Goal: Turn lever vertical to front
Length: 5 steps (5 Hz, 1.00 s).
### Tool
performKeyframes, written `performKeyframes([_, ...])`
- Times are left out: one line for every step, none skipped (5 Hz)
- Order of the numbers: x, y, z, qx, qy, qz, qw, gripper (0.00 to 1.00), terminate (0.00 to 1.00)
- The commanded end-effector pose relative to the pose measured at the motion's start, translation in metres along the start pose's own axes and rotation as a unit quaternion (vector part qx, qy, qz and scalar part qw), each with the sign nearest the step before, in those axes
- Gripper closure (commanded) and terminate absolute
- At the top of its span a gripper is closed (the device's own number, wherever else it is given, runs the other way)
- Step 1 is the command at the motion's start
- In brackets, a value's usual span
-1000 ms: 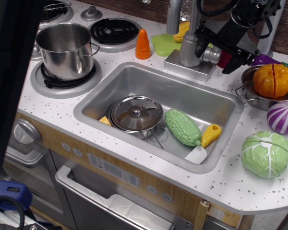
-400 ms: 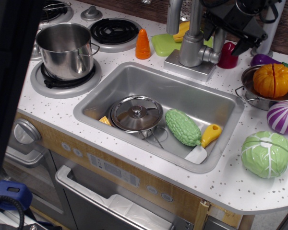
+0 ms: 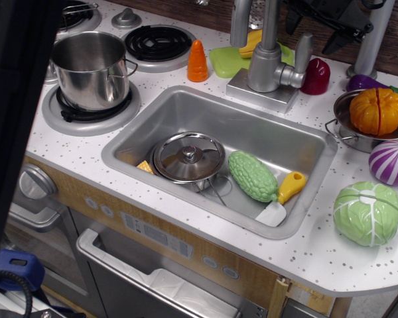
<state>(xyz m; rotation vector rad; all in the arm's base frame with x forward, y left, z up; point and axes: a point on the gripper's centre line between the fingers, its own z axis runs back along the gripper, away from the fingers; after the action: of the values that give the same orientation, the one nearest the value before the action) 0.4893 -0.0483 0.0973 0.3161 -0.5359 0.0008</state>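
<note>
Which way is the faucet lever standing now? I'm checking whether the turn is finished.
Upright: the lever rises vertically from its joint on the faucet body, not yet turned to the front.

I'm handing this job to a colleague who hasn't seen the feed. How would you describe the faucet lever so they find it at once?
Start at the sink and go to the faucet body on its square base behind the back rim. On the body's right side a short, flat, grey lever stands upright beside a dark red toy. Unlike the tall round faucet pipe left of it, it is stubby and hinged at the side.
</note>
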Motion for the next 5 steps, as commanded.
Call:
performKeyframes([0.019,0.013,0.010,-0.017,-0.024,0.021,0.9993,1.00,0.00])
performKeyframes([0.012,0.009,0.009,-0.036,-0.005,0.039,0.9986,1.00,0.00])
performKeyframes([-0.004,0.001,0.019,-0.038,0.041,0.050,0.9972,1.00,0.00])
performKeyframes([-0.017,-0.004,0.023,-0.060,0.075,0.062,0.9935,1.00,0.00])
performKeyframes([-0.025,-0.009,0.020,-0.088,0.099,0.070,0.9887,1.00,0.00])
